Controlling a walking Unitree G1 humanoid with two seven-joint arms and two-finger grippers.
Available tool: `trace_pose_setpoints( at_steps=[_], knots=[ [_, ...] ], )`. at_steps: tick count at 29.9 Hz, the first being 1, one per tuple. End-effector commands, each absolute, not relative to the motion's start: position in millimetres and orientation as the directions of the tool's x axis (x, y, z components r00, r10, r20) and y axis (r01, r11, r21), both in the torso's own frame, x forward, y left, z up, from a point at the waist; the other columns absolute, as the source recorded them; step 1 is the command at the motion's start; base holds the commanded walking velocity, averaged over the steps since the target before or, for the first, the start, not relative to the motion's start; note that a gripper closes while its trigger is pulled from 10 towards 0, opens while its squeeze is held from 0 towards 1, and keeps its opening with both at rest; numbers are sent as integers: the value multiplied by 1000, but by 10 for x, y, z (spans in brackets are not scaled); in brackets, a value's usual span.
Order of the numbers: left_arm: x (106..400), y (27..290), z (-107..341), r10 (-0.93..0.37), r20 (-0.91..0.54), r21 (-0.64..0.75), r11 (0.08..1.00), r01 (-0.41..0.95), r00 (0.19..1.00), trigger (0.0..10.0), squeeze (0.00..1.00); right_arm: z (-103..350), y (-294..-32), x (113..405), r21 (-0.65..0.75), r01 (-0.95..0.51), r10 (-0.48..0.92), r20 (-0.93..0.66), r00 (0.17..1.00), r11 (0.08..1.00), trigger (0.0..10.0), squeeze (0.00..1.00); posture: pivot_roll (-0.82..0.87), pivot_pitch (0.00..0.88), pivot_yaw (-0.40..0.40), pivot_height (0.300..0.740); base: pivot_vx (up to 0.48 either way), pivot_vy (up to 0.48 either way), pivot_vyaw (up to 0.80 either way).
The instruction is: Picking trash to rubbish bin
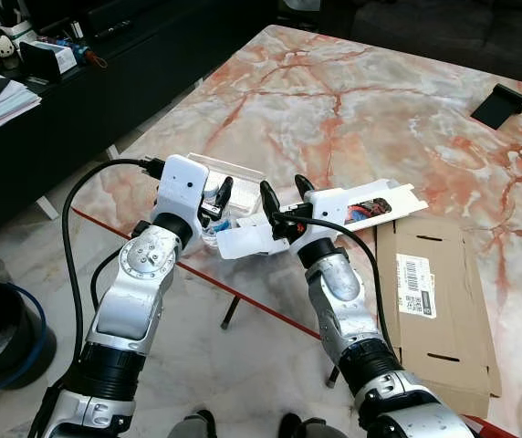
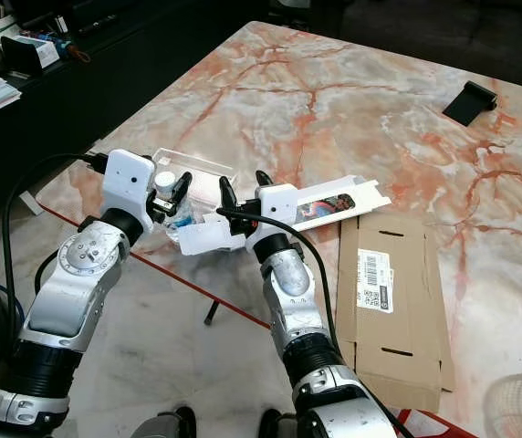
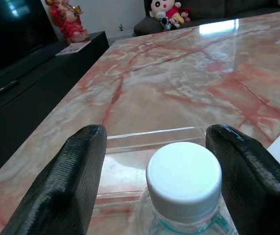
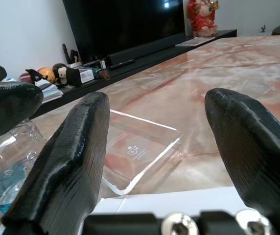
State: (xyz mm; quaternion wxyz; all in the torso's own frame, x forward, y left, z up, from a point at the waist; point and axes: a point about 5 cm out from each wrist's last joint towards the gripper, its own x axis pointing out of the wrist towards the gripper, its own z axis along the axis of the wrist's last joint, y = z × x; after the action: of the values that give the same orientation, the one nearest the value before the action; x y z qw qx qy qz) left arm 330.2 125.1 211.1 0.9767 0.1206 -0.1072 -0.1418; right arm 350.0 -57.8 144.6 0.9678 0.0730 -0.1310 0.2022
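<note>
Left eye view: the left gripper is straddling a capped plastic bottle at the marble table edge, fingers parted and not yet clenched; the right gripper is hovering spread-fingered over a white carton beside flattened cardboard.

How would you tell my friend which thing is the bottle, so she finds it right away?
Look at the big pink marble table, at the edge nearest the robot. There the left gripper has its two black fingers on either side of a see-through plastic bottle. It is the only thing with a round white cap; the clear tray and white box beside it are flat.
</note>
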Motion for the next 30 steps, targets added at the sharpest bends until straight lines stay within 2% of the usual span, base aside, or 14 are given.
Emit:
trace_pose_setpoints(
  at_steps=[1, 20, 30],
  knots=[
    [3291, 1245, 2087, -303, 166, 270, 929, 253, 938, 0, 0, 1429, -522, 3485, 98, -422, 384, 272, 882, 901, 10000, 0, 140, 181, -8, 740, 0, 0, 0],
    [3307, 1237, 2114, -307, 177, 287, 925, 250, 935, 0, 0, 1420, -517, 3488, 98, -423, 387, 263, 884, 901, 10000, 0, 143, 178, -7, 740, 0, 0, 0],
    [3325, 1310, 2202, -211, 265, 263, 955, 139, 941, 0, 0, 1423, -515, 3489, 99, -423, 386, 264, 884, 901, 10000, 0, 141, 176, -6, 740, 0, 0, 0]
  ],
)
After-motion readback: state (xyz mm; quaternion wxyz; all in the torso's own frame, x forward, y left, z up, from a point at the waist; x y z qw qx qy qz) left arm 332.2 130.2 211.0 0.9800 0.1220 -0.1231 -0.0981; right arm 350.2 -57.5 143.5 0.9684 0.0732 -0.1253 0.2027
